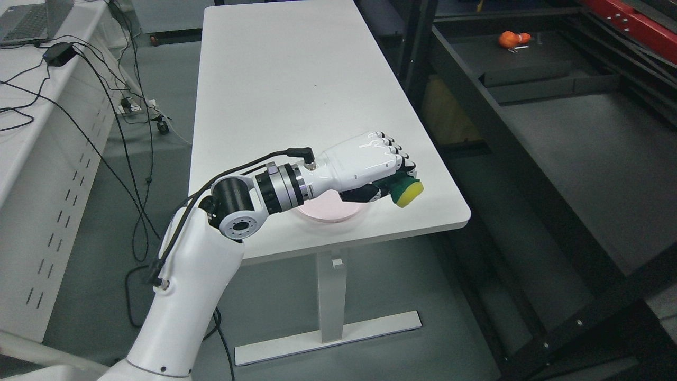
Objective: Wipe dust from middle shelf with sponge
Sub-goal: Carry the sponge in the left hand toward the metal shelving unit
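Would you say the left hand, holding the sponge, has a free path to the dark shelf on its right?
Probably yes. The left hand grips the sponge above the white table's right edge, and nothing stands between it and the dark shelf. Whether the arm extends far enough is unclear.

A white robot hand [370,166] with black fingertips grips a yellow-and-green sponge [406,191] above a pale pink plate [330,210] on a white table [285,79].

- Robot hand [365,166]: one, the left.
- Sponge [406,191], yellow and green: one.
- Pink round plate [330,209]: one.
- White worktops [296,95]: two.
- Laptop [34,18]: one.
- Dark shelf unit [571,148]: one.
- Orange object [510,38] on shelf: one.
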Robot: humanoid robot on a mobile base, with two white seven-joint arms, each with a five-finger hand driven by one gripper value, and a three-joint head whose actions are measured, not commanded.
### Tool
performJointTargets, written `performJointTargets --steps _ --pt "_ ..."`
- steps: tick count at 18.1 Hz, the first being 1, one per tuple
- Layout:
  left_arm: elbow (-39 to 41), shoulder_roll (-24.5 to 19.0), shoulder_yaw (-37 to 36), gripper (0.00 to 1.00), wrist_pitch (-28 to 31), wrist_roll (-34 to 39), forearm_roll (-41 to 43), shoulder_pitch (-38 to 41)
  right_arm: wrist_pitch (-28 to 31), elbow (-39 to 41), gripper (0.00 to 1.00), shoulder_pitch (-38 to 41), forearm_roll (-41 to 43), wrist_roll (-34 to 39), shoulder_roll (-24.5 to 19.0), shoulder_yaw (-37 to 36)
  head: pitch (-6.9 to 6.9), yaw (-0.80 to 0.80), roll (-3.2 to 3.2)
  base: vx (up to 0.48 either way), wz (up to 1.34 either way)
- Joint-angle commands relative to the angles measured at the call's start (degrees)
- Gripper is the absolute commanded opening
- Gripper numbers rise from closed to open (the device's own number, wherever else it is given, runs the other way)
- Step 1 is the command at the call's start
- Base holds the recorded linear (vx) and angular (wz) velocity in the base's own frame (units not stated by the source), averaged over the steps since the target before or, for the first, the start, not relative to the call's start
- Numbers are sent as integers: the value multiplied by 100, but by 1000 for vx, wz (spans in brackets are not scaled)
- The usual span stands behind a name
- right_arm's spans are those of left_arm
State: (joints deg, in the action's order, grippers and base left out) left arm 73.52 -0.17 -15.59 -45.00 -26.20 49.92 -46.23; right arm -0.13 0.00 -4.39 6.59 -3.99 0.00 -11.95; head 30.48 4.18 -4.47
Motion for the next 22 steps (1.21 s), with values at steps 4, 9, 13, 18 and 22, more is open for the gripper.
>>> performJointTargets --steps 4,9,13,18,22 --pt "-13 -123 12 1 0 1 0 -17 418 100 100 0 0 -14 100 0 0 0 0 -312 -454" --pt "-13 -123 38 1 0 1 0 -26 418 100 100 0 0 -14 100 0 0 0 0 -268 -738" --pt "-13 -106 38 1 0 1 0 -26 418 100 100 0 0 -14 100 0 0 0 0 -250 -1046" --pt "-13 -83 12 1 0 10 0 -61 418 100 100 0 0 -14 100 0 0 0 0 -192 -1232" --pt "22 -83 12 1 0 1 -88 -622 418 100 100 0 0 -14 100 0 -2 0 0 -78 -1146"
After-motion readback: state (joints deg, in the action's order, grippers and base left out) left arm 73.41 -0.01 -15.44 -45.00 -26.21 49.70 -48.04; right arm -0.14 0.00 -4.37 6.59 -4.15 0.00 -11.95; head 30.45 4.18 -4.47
